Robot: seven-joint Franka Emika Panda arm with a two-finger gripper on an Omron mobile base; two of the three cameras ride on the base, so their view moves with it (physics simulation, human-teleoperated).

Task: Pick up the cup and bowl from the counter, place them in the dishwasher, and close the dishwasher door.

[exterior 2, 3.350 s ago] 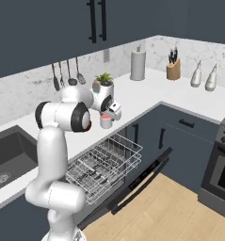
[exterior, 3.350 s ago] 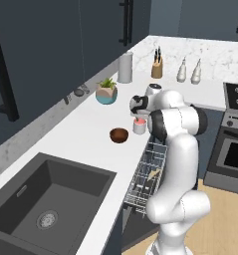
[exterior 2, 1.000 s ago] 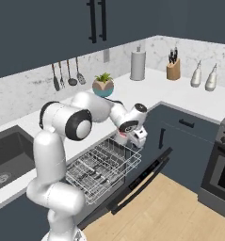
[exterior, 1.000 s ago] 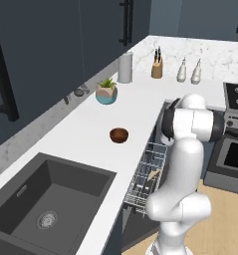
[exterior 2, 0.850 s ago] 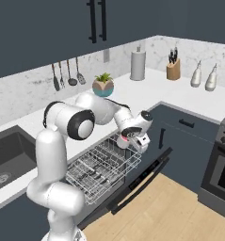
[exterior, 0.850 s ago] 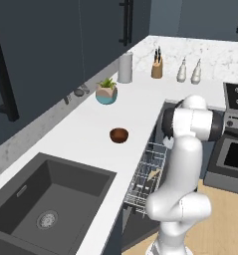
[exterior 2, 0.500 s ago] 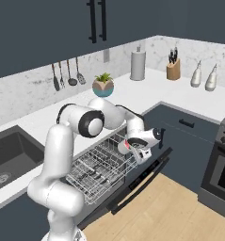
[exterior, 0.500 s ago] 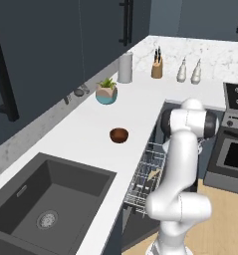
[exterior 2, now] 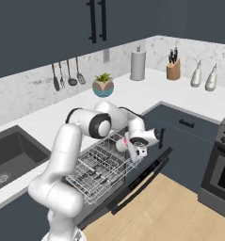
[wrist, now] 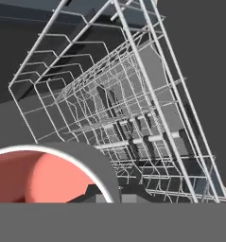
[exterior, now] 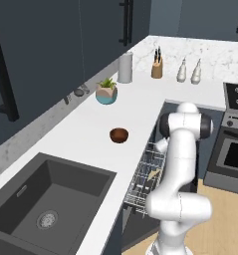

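My gripper (exterior 2: pixel 135 148) is shut on the cup (exterior 2: pixel 129 142) and holds it tilted at the front right corner of the dishwasher's pulled-out wire rack (exterior 2: pixel 99 164). In the hand view the cup (wrist: pixel 36 177) shows its pale rim and red-pink inside at the lower left, with the rack's wires (wrist: pixel 133 108) slanting beyond it. The dishwasher door (exterior 2: pixel 135 184) hangs open below the rack. The dark reddish-brown bowl (exterior: pixel 119 134) sits on the white counter (exterior: pixel 85 134), left of my arm and apart from it. The rack (exterior: pixel 144 175) juts out under the counter's edge.
A teal pot with a plant (exterior: pixel 106 92), a grey canister (exterior: pixel 124 67), a knife block (exterior: pixel 156 68) and two bottles (exterior: pixel 188 71) stand along the back of the counter. The dark sink (exterior: pixel 43 201) lies at the near left. The stove and oven (exterior: pixel 235 149) stand to the right.
My arm has swung the cup away from the counter, out and down to the rack's front right corner. The bowl has stayed where it was.
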